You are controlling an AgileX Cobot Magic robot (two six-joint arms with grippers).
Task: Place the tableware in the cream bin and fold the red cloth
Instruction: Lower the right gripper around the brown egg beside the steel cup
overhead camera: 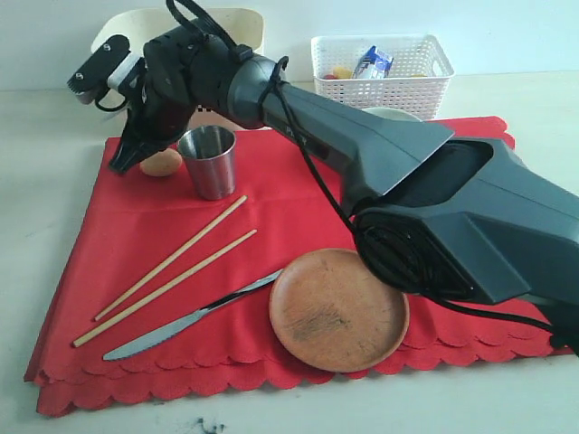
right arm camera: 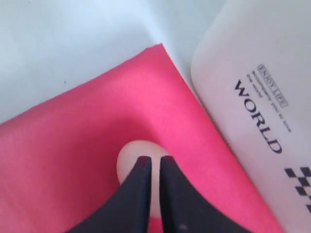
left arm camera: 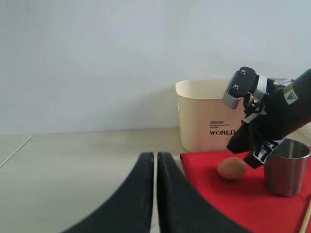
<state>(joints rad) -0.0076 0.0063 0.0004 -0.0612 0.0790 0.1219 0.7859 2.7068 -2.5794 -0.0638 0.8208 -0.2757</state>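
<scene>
Nearest me lay the red cloth, plate and knife on it. At its far left corner my right gripper, fingers almost together and empty, hung over the egg; a push could roll it into the steel cup.
</scene>
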